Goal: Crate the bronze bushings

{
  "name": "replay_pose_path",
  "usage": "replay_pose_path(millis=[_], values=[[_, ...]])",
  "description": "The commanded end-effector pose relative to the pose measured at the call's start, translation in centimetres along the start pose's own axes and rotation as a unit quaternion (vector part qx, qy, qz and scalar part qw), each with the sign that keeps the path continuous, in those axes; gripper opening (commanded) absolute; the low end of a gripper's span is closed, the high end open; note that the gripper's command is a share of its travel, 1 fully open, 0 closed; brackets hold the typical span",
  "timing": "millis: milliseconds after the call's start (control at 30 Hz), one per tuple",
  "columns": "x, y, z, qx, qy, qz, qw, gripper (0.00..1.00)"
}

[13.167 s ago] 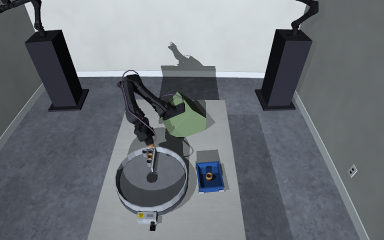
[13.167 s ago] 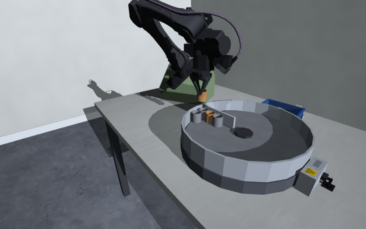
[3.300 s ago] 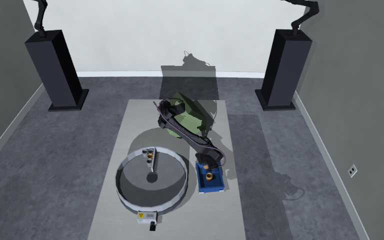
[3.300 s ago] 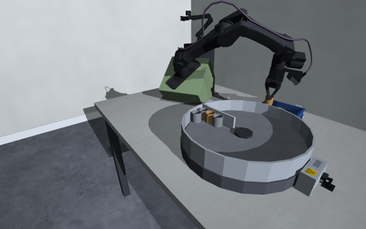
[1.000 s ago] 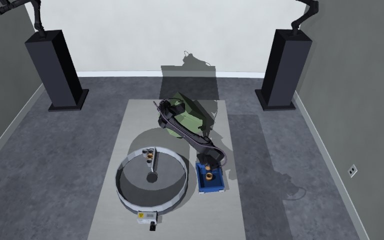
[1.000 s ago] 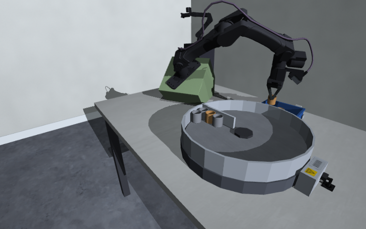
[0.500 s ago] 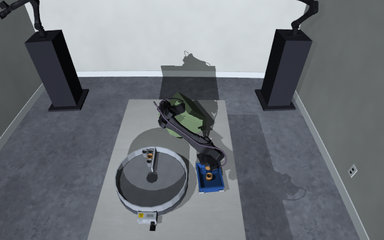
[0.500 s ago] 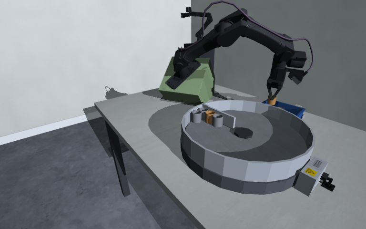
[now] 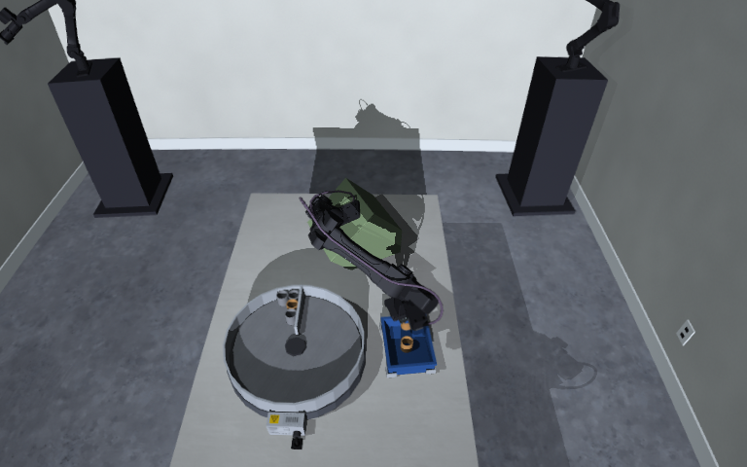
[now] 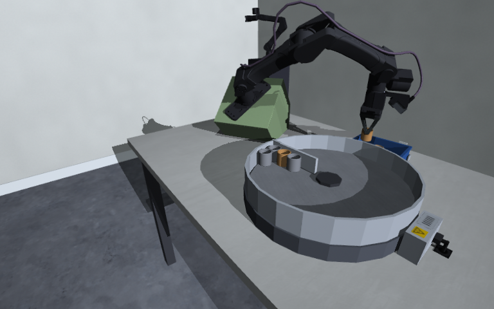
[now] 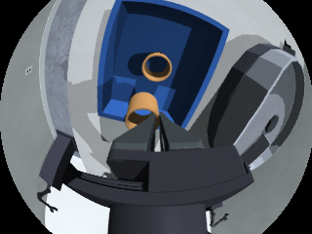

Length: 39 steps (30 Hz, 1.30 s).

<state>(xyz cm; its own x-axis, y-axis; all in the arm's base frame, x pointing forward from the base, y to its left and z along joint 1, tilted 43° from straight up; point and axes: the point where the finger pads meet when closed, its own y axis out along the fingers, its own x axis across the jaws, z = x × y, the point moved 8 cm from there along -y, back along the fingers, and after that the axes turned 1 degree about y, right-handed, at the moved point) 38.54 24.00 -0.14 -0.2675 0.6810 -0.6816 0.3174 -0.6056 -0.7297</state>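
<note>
the gripper (image 9: pixel 406 321) (image 10: pixel 368 131) (image 11: pixel 157 116) is nearly closed, its fingertips pinching the thin wall of a bronze bushing (image 9: pixel 406 326) (image 10: pixel 366 136) (image 11: pixel 142 99) at one side. that bushing hangs over the near-arm end of the blue crate (image 9: pixel 409 369) (image 10: pixel 391 141) (image 11: pixel 221 41). a second bronze bushing (image 9: pixel 407 347) (image 10: pixel 379 146) (image 11: pixel 157 79) is inside the crate, apart from the held one, its round opening facing up.

a third bronze bushing (image 9: pixel 292 304) (image 10: pixel 282 159) stands on the turntable (image 9: pixel 295 406) (image 10: pixel 316 232) (image 11: pixel 234 104), among three steel bushings: one (image 9: pixel 281 299) (image 10: pixel 265 158), another (image 9: pixel 293 294) (image 10: pixel 273 147) tucked behind, and the last (image 9: pixel 290 318) (image 10: pixel 294 163) nearer the dark hub (image 9: pixel 296 344) (image 10: pixel 328 179). they cluster beside a thin upright divider (image 9: pixel 299 313) (image 10: pixel 305 159); whether they actually touch one another is hard to be sure of from these angles.

as for markings, the grey box (image 9: pixel 285 426) (image 10: pixel 411 242) beside the turntable has a yellow label (image 9: pixel 274 418) (image 10: pixel 419 232) with a warning triangle (the brightest sticker around) and a patch of dark parallel bars (image 9: pixel 292 419) (image 10: pixel 428 220) next to it. small faint lines on its front are too tiny to read, and i can make out no brand name.
</note>
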Motion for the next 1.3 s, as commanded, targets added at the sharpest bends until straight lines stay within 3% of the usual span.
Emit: replay_pose_path(millis=[0, 900, 1267], values=[[0.8, -2.8, -0.6, -0.039, 0.005, -0.008, 0.999, 0.0], [0.8, -2.7, -0.5, -0.038, 0.004, -0.008, 0.999, 0.0], [1.3, -1.0, 0.2, -0.026, -0.013, -0.002, 1.0, 0.0]])
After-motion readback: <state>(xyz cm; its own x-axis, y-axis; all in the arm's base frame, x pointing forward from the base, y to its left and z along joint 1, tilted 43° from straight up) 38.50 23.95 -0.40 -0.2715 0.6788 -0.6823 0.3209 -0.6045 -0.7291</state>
